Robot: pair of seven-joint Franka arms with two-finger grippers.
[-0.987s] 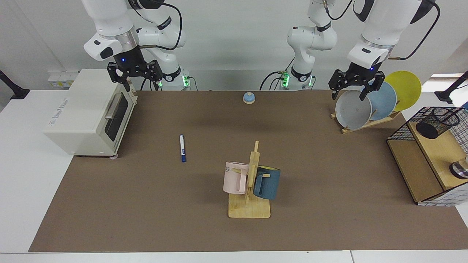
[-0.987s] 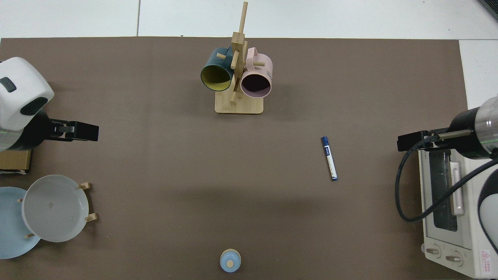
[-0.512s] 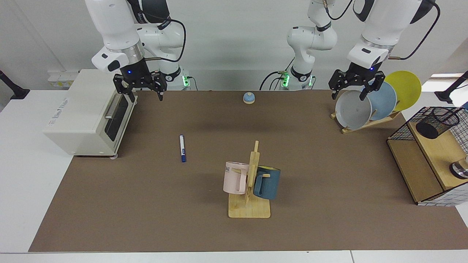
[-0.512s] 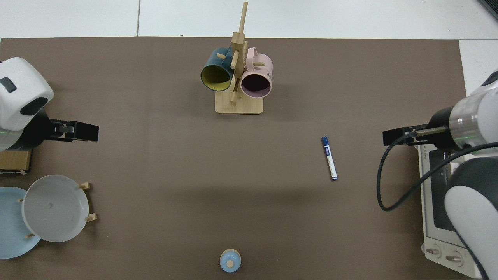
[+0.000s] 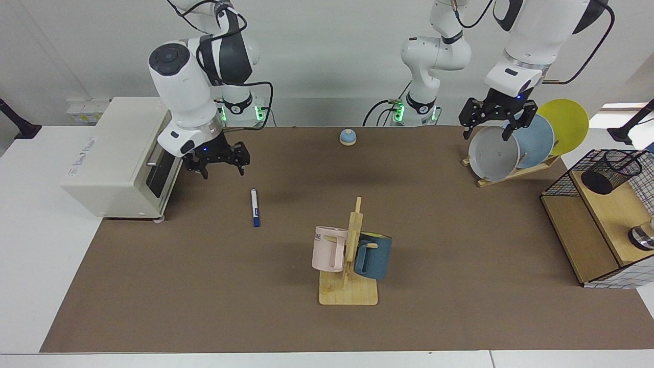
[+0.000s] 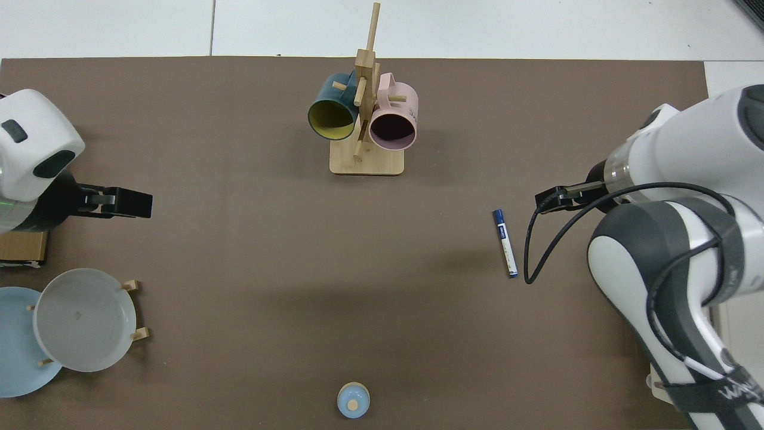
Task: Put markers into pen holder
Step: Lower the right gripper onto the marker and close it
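We have our right gripper (image 5: 223,167) hanging with its jaws spread wide and empty, just off the front of the white toaster oven (image 5: 117,153) at the left of the facing view, above the brown table mat (image 5: 327,327) and a little to the far left of the slim white marker with the dark blue cap (image 5: 254,207). The marker lies flat on the mat, apart from everything else, cap end toward the near edge. The black wire-mesh pen holder (image 5: 610,171) sits well apart at the far right, on the wooden shelf (image 5: 608,220) inside a wire grid basket. Our left gripper (image 5: 493,122) waits with jaws parted by the grey, blue and yellow plates in the rack (image 5: 516,148). The step in hand, as we judge it, is reaching for the marker. To do it well we should centre over the mid-barrel, turn the wrist so the jaws straddle the barrel across its length, descend straight until the tips nearly meet the mat, then close gently so the round barrel does not roll out.
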